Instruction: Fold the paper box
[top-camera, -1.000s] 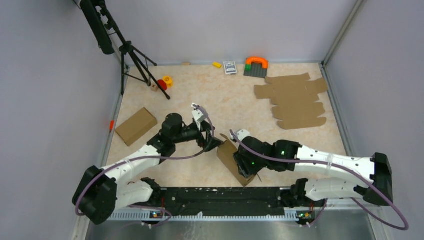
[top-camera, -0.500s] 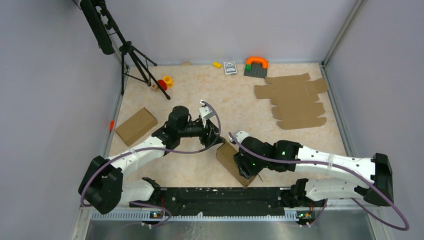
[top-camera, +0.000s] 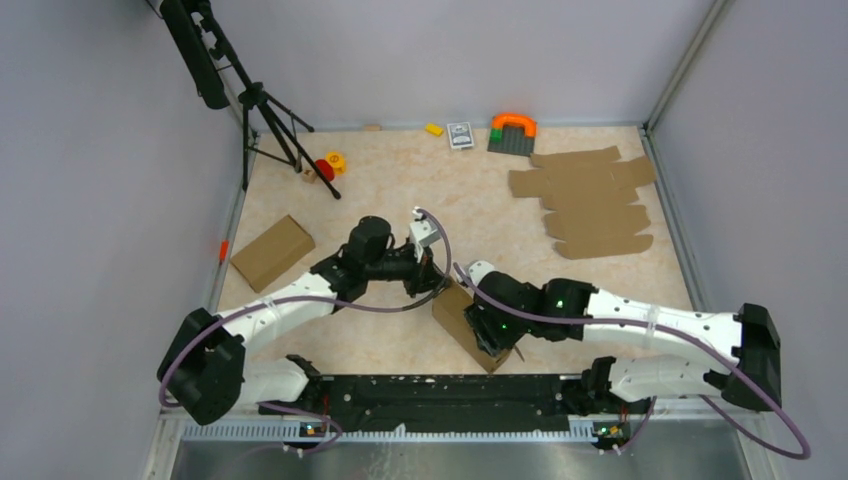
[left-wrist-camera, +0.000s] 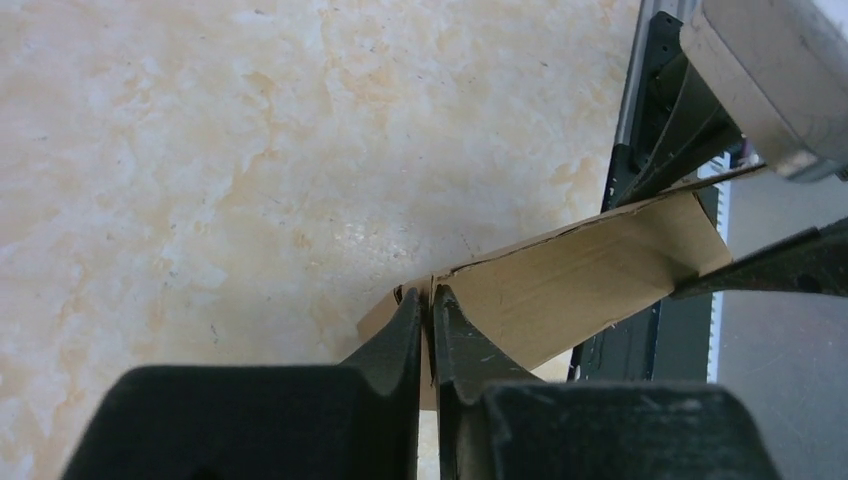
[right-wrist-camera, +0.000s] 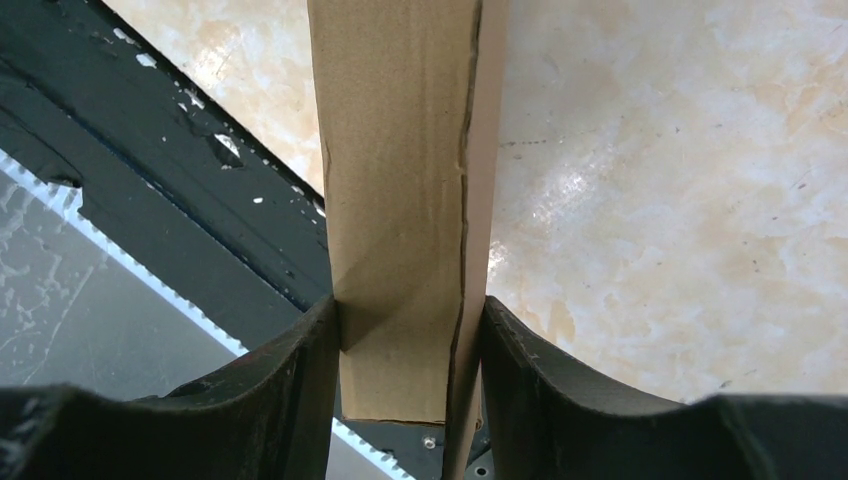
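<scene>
The paper box (top-camera: 460, 315) is held tilted near the front edge of the table (top-camera: 400, 190). Its folded wall is clamped by the right gripper (right-wrist-camera: 408, 330). The left gripper (left-wrist-camera: 428, 300), wide open a second ago, is now pinched onto a thin flap edge; folding can likely be begun.

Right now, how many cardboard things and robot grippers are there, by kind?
The paper box: 1
Closed cardboard box: 1
Flat unfolded cardboard box: 1
Grippers, the left gripper and the right gripper: 2
Total: 5
</scene>
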